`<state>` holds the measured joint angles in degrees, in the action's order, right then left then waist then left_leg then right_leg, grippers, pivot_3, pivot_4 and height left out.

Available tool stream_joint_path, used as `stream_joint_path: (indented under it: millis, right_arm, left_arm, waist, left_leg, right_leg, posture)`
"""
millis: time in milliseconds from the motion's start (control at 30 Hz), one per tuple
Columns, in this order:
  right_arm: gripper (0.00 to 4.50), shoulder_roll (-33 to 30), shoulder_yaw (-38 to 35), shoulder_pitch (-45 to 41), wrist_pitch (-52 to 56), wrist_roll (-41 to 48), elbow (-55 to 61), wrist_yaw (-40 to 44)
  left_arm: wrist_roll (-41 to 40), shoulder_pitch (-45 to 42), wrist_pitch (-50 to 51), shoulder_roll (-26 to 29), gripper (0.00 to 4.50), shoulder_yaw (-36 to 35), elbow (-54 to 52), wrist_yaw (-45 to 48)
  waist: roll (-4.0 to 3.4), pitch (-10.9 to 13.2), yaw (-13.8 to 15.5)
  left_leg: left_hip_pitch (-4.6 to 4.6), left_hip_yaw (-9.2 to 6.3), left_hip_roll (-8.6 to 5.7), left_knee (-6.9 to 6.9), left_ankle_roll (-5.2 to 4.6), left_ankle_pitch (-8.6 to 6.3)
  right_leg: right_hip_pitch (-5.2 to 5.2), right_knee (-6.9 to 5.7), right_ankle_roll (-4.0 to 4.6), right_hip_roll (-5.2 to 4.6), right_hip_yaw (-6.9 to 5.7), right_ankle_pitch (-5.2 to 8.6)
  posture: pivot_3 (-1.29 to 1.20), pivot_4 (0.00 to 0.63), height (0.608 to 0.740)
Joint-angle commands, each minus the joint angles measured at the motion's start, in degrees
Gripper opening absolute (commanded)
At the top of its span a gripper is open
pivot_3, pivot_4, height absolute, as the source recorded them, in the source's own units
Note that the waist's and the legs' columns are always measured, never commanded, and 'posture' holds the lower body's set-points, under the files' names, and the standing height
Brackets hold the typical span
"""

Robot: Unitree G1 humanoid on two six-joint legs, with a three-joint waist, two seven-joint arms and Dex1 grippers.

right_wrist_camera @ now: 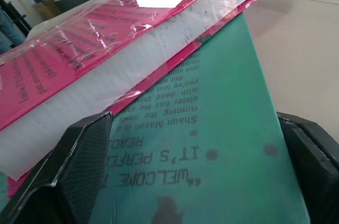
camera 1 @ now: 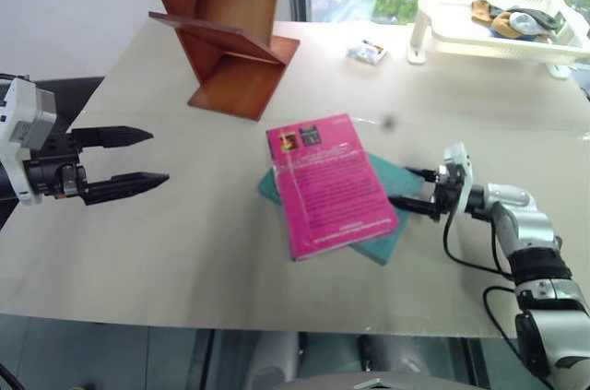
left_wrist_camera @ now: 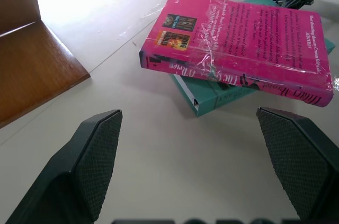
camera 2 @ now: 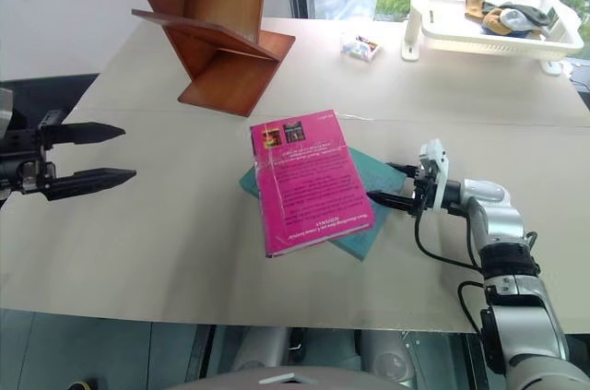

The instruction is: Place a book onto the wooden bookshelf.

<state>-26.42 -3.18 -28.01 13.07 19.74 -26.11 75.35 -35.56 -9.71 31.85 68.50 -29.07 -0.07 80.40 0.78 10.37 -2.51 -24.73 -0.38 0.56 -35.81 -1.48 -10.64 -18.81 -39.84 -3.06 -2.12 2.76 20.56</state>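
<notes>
Book: glossy magenta-pink paperback (camera 1: 330, 183) lies flat, back cover up, skewed on top of a thicker teal book (camera 1: 392, 210) at mid worktop (camera 1: 184, 252); apart from the shelf.
Writing: teal cover reads "WELCOME", "IT'S PERFE…", "Shaun Mason"; pink spine lettering not legible.
Bookshelf: reddish-brown polished wooden bookshelf (camera 1: 230, 35) with slanted boards stands at the far left.
Container: white plastic basket rack (camera 1: 502, 26), far right, holds crumpled cloth-like items.
Small item: colourful wrapped packet (camera 1: 367, 53) near the rack.
Left gripper (camera 1: 138, 161): jaws wide, empty, left of the books.
Right gripper (camera 1: 417, 189): jaws spread, at the right edge of the stacked books, over the teal cover; contact unclear.
</notes>
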Motion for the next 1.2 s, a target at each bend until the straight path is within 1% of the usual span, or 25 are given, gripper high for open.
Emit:
stream_joint_path:
  millis: [33, 167, 233, 333, 400, 500, 533, 600, 667, 733, 800, 867, 1000, 1067, 1100, 1200]
  right_arm:
    - [4.5, -3.3, -3.6, 0.8, -1.1, 0.5, 1.4, -4.0]
    - [4.5, -7.1, -6.6, 2.3, -0.9, 2.1, 3.4, -5.5]
    - [4.5, -9.3, -8.5, 3.9, 0.4, 3.8, 6.4, -5.4]
    - [4.5, -12.1, -11.2, 7.2, 1.4, 6.7, 11.3, -4.3]
    - [4.5, -14.9, -13.3, 10.5, 1.4, 8.0, 15.8, -3.1]
    - [4.5, -19.3, -17.2, 15.4, 3.8, 12.6, 22.5, -0.2]
    - [4.5, -21.0, -18.5, 17.1, 5.6, 14.7, 24.5, 1.4]
    - [4.5, -25.8, -22.9, 21.0, 14.6, 22.9, 28.8, 6.0]
    - [4.5, -29.7, -28.5, 23.9, 23.2, 30.7, 31.1, 8.1]
    - [4.5, -33.5, -34.5, 29.0, 28.3, 34.4, 32.2, 12.5]
    - [4.5, -35.9, -39.1, 32.9, 30.9, 35.7, 33.5, 15.6]
    - [4.5, -36.9, -42.7, 35.2, 31.3, 36.1, 34.9, 16.3]
    - [4.5, -39.1, -50.1, 39.5, 31.0, 37.2, 38.0, 17.1]
    - [4.5, -39.6, -51.8, 40.5, 29.5, 35.7, 38.7, 17.1]
    - [4.5, -39.7, -52.3, 40.9, 27.2, 34.3, 39.0, 17.1]
    - [4.5, -39.5, -52.6, 41.2, 23.7, 31.9, 38.8, 17.1]
  left_arm:
    - [-0.8, 0.6, 0.4, 0.4, 4.45, -1.7, -1.8, 0.1]
    - [-1.3, 2.0, 1.1, -0.3, 4.45, -2.1, -3.0, -0.3]
    - [-2.1, 2.4, 1.9, -0.9, 4.45, -2.3, -3.9, -0.6]
    - [-3.2, 3.9, 3.0, -1.7, 4.45, -1.8, -5.8, -0.3]
    - [-5.4, 5.1, 5.4, -2.9, 4.45, -1.2, -7.9, -0.5]
    - [-5.9, 6.1, 8.7, -5.3, 4.45, 1.5, -9.4, -4.4]
    - [-5.7, 6.5, 9.5, -6.3, 4.45, 2.9, -10.0, -5.6]
    - [-4.5, 8.3, 9.7, -8.1, 4.45, 6.2, -11.3, -7.2]
    - [-6.2, 7.5, 11.7, -11.1, 4.45, 7.6, -10.9, -9.7]
    - [-8.6, 6.0, 14.5, -14.9, 4.45, 8.9, -10.6, -13.0]
    - [-8.7, 5.6, 16.3, -17.2, 4.45, 11.2, -10.6, -14.8]
    - [-9.0, 5.5, 17.9, -18.6, 4.45, 13.1, -10.6, -15.6]
    - [-12.8, 3.9, 22.7, -22.3, 4.45, 15.7, -11.1, -17.0]
    - [-15.0, 2.6, 25.7, -24.0, 4.45, 16.3, -10.4, -18.1]
    - [-17.4, 1.3, 29.2, -25.6, 4.45, 16.4, -9.3, -19.8]
    - [-20.8, -1.3, 35.6, -29.0, 4.45, 17.4, -7.7, -23.0]
  waist:
    - [-0.01, 0.0, 0.0]
    - [-0.01, 0.0, 0.5]
    - [-0.04, 0.0, 0.5]
    - [-0.04, 0.0, 0.3]
    - [-0.06, 0.0, 0.1]
    - [-0.08, 0.1, 0.2]
    - [-0.11, 0.1, 0.2]
    - [-0.14, 0.1, 0.3]
    - [-0.14, 0.1, 0.4]
    - [-0.1, 0.1, 0.5]
    - [0.01, 0.1, 0.7]
    - [0.05, 0.0, 1.0]
    - [0.06, 0.0, 1.1]
    - [0.1, 0.0, 1.3]
    - [0.11, 0.0, 1.5]
    - [0.1, 0.0, 1.8]
  left_leg:
    - [0.0, 0.0, 0.0, 0.0, 0.0, 0.0]
    - [-0.03, 0.01, -0.04, -0.01, 0.0, 0.0]
    - [-0.07, -0.01, -0.04, 0.0, 0.0, 0.0]
    - [-0.08, 0.02, -0.04, 0.03, -0.01, 0.0]
    - [-0.08, 0.03, -0.03, 0.04, -0.01, 0.0]
    - [-0.08, 0.04, -0.03, 0.06, -0.01, -0.01]
    - [-0.07, 0.04, -0.03, 0.06, -0.01, -0.01]
    - [-0.05, 0.04, -0.03, 0.05, -0.01, -0.01]
    - [-0.06, 0.05, -0.03, 0.05, -0.02, -0.01]
    - [-0.08, -0.03, 0.01, 0.03, -0.02, -0.01]
    - [-0.08, -0.09, 0.01, 0.01, -0.02, -0.01]
    - [-0.1, -0.09, 0.0, 0.0, -0.02, -0.01]
    - [-0.09, 0.02, -0.03, -0.01, -0.02, -0.01]
    - [-0.09, 0.0, -0.03, -0.01, -0.02, -0.01]
    - [-0.09, -0.02, -0.02, -0.02, -0.02, -0.01]
    - [-0.11, -0.03, -0.02, -0.13, -0.02, -0.01]
  right_leg:
    - [0.0, 0.0, 0.0, -0.01, 0.0, 0.0]
    - [0.01, 0.02, 0.0, -0.1, -0.05, 0.0]
    - [-0.01, 0.05, 0.0, -0.11, -0.06, 0.0]
    - [0.01, 0.04, 0.0, -0.11, -0.02, 0.0]
    - [0.01, 0.04, 0.0, -0.1, 0.0, 0.0]
    - [0.01, 0.06, 0.01, -0.12, 0.01, 0.01]
    - [0.01, 0.04, 0.01, -0.12, 0.0, 0.01]
    - [0.06, 0.05, 0.01, -0.13, 0.02, 0.01]
    - [0.11, 0.1, 0.01, -0.16, 0.02, 0.01]
    - [0.12, 0.1, 0.01, -0.13, -0.01, 0.0]
    - [0.18, 0.14, 0.02, -0.15, 0.03, 0.01]
    - [0.18, 0.17, 0.02, -0.15, 0.07, 0.01]
    - [0.17, 0.17, 0.02, -0.15, 0.09, 0.01]
    - [0.17, 0.17, 0.01, -0.11, 0.07, 0.01]
    - [0.17, 0.17, 0.01, -0.09, 0.04, 0.01]
    - [0.2, 0.16, -0.01, -0.08, -0.07, 0.01]
  posture:
    - [0.0, 0.15, 0.74]
    - [0.0, 0.15, 0.74]
    - [0.0, 0.15, 0.74]
    - [0.0, 0.15, 0.74]
    - [0.0, 0.15, 0.74]
    - [0.0, 0.15, 0.74]
    - [0.0, 0.15, 0.74]
    - [0.0, 0.15, 0.74]
    - [0.0, 0.15, 0.74]
    - [0.0, 0.15, 0.74]
    - [0.0, 0.15, 0.74]
    - [0.0, 0.15, 0.74]
    - [0.0, 0.15, 0.74]
    - [0.0, 0.15, 0.74]
    - [0.0, 0.15, 0.74]
    - [0.0, 0.15, 0.74]
